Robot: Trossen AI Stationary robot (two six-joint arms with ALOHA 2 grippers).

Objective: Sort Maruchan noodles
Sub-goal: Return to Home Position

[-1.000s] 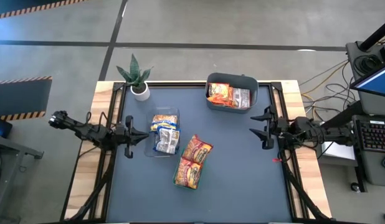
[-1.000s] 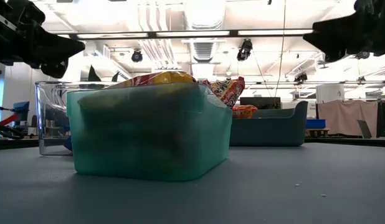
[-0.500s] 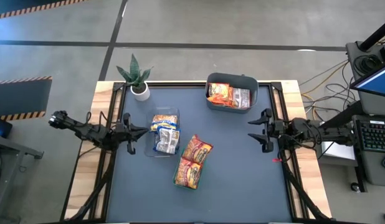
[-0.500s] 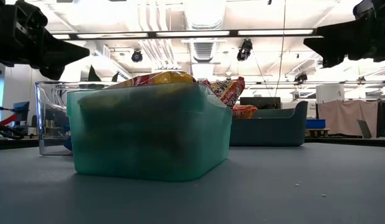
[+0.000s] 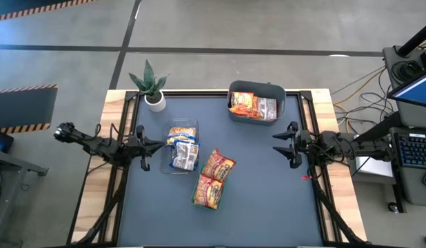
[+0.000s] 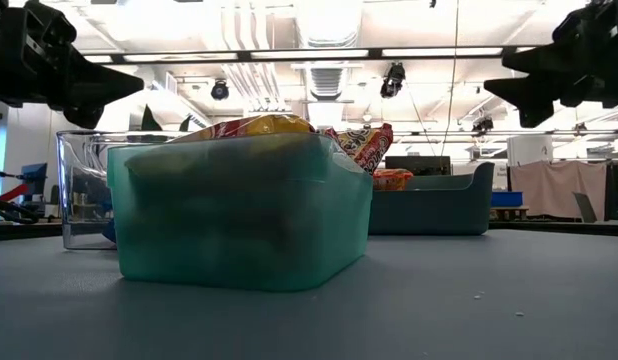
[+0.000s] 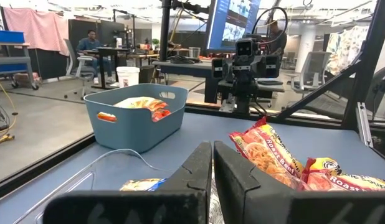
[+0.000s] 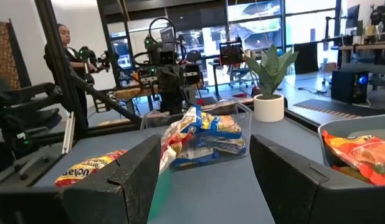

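Blue-and-yellow Maruchan noodles (image 5: pixel 183 147) lie in a clear container (image 5: pixel 165 165) left of centre. Orange-red packets (image 5: pixel 214 179) lie in a green tray (image 6: pixel 239 215) near the middle. More orange-red and silver packets (image 5: pixel 253 105) fill a grey-blue bin (image 5: pixel 258 85) at the far right. My left gripper (image 5: pixel 160 145) hovers shut and level at the table's left side, pointing at the clear container; its own wrist view shows the fingers closed (image 7: pixel 212 146). My right gripper (image 5: pixel 278 145) hovers open and level at the right side, nothing between its fingers (image 8: pixel 205 142).
A potted plant (image 5: pixel 152 86) stands at the far left corner. Bare dark mat lies between the green tray and my right gripper and along the near edge. People and desks show in the room beyond the table.
My left gripper's tip has swung a little toward the far edge, now pointing straight across at the clear container. My right gripper has tipped somewhat downward, staying open. No packet has moved.
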